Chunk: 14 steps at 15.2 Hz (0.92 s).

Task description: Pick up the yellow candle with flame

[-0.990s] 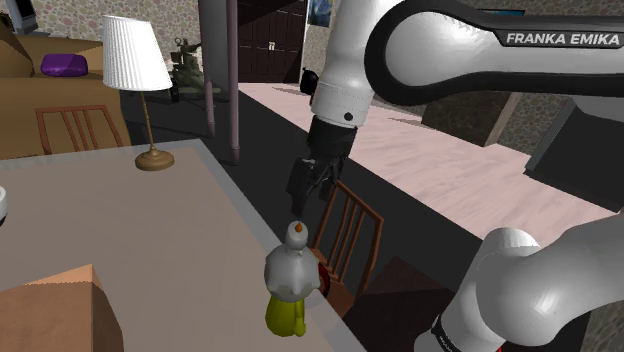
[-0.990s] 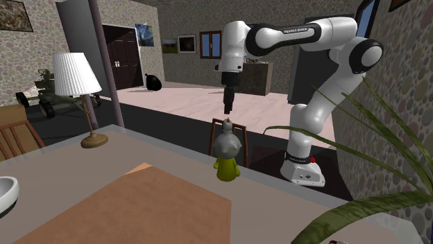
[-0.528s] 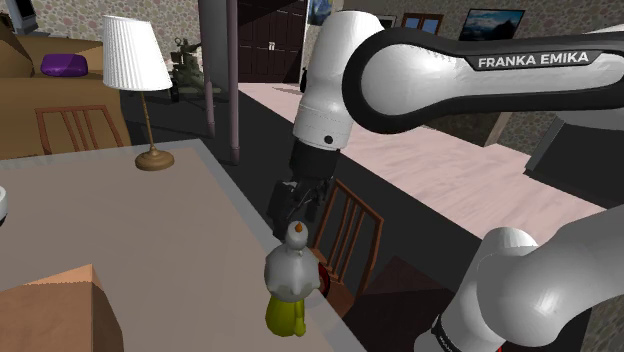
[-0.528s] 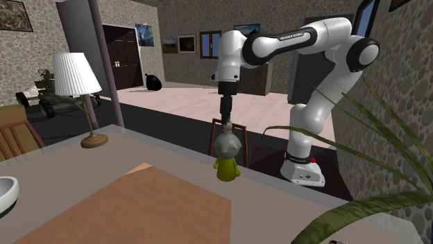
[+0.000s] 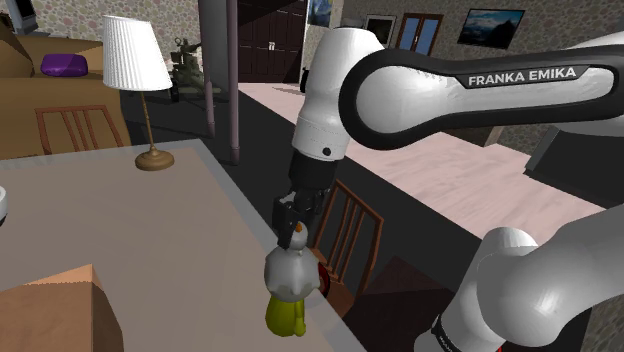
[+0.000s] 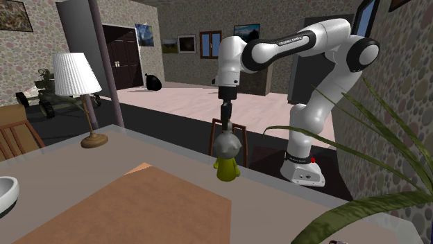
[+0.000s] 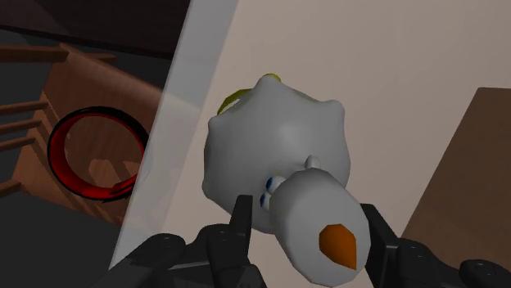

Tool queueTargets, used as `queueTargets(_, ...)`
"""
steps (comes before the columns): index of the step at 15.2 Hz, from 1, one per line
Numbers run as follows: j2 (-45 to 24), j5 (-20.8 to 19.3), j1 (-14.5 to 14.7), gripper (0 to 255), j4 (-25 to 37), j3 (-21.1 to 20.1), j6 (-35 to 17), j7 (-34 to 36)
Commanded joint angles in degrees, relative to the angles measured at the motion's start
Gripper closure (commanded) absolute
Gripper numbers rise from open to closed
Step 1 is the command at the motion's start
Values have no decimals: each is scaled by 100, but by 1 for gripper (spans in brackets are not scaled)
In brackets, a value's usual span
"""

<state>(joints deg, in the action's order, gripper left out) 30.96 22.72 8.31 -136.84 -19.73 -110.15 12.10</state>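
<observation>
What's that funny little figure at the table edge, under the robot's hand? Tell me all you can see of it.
It's a candle: yellow foot, bulging knobbly grey-white body, white neck tipped with an orange flame. It stands upright at the table edge beside a wooden chair. The open gripper straddles its neck, not clasping it.

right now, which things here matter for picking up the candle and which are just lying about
Job:
candle, white with a yellow base and orange flame tip
claw, open, fingers either side of the candle's top

Lying about:
lamp
chair
red ring on the chair seat
bowl
brown box
plant
</observation>
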Motion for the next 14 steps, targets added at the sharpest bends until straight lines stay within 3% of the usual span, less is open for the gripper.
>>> queueTargets(1, -5, 0, 0, 255, -7, -1, -2, -2)
queueTargets(6, -17, 2, 1, 255, -7, -8, -15, 2)
queueTargets(14, 26, -105, -35, 255, 563, 94, 589, 128)
